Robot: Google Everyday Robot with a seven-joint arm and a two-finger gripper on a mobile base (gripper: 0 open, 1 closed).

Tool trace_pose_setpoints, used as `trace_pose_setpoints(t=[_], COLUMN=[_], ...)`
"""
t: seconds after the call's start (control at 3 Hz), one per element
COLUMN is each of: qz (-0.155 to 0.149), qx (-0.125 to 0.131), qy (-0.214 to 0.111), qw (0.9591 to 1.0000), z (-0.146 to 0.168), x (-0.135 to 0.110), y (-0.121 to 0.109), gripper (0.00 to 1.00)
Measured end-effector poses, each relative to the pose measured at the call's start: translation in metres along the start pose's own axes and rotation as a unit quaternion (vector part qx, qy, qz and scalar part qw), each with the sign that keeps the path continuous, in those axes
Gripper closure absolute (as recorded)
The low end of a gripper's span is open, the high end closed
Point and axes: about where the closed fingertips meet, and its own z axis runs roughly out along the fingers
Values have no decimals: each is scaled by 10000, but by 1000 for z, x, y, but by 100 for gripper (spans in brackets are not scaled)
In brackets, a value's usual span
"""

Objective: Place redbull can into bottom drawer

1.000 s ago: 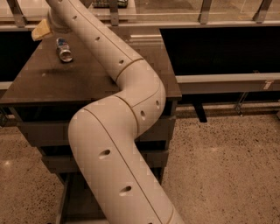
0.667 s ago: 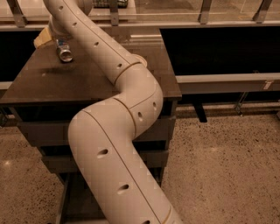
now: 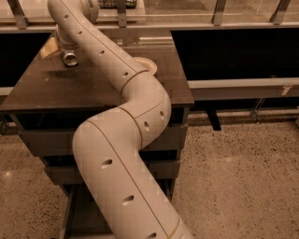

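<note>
One white bowl [image 3: 148, 66] newly visible; pincer [image 3: 63, 47] at redbull can [image 3: 70, 59].

Lab-like hall: terrazzo floor [image 3: 233, 177], glass railing [image 3: 187, 9], drawer cabinet [image 3: 46, 88], jaws at its far-left corner

Pincer [image 3: 60, 51] at redbull can [image 3: 70, 58], cabinet top [image 3: 51, 88]

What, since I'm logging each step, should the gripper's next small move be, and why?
Probably secure the redbull can and lift it slightly off the cabinet top. The gripper is right at the can near the top's far corner, while the bottom drawer is low down, mostly behind the arm.
</note>
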Motion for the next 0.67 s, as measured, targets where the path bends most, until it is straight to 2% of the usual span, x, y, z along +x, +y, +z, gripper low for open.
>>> trace_pose_setpoints(t=[0.33,0.67], qz=[-21,0], qx=[34,116], qy=[75,144], qw=[10000,9998], z=[8,13], x=[6,12], y=[-2,-11], gripper=[12,39])
